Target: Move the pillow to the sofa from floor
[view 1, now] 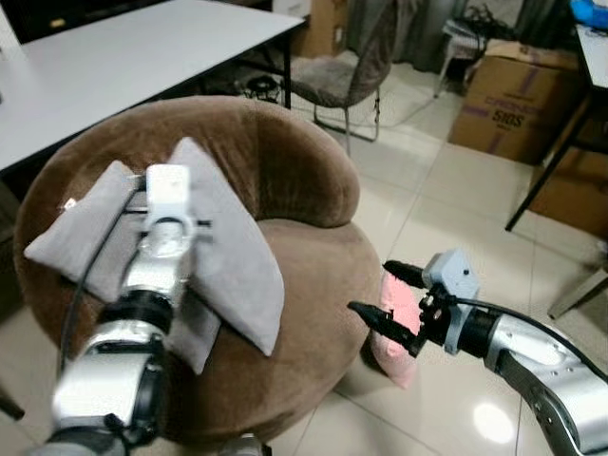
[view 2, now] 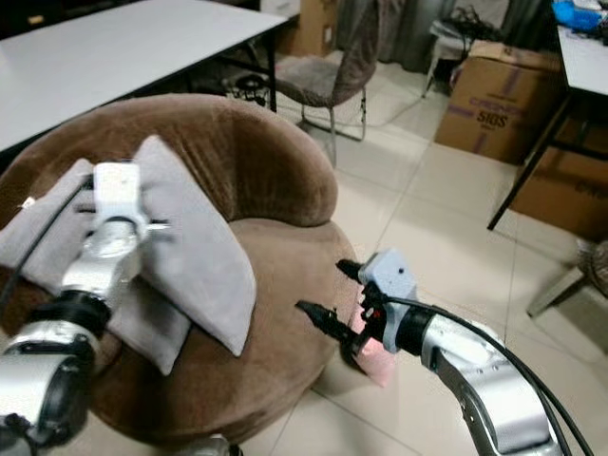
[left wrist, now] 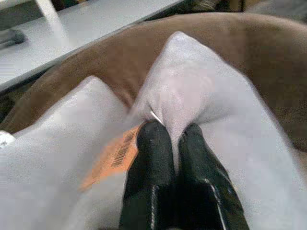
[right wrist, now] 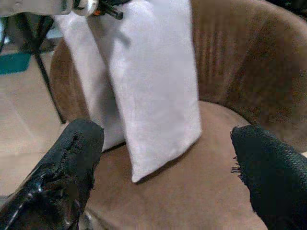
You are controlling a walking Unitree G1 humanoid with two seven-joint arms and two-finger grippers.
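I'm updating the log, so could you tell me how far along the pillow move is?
Mostly done: the grey pillow already lies on the brown sofa, draped over its back and seat. In hand: the left gripper is shut on its fabric. The right gripper is open beside the seat. Left: release it; a pink pillow sits on the floor.

Two head eyes look forward and down from high up, onto brown sofa (view 1: 304,237), grey pillow (view 1: 228,247) and tiled floor (view 1: 446,218). Right eye sits a bit to side, so same scene slides left in it.

Left wrist camera sits very near, looking along left gripper (left wrist: 175,136) into pillow fold.

Right wrist camera looks from low, between fingers of right gripper (right wrist: 168,158), across sofa seat toward pillow.

All four share sofa and pillow.
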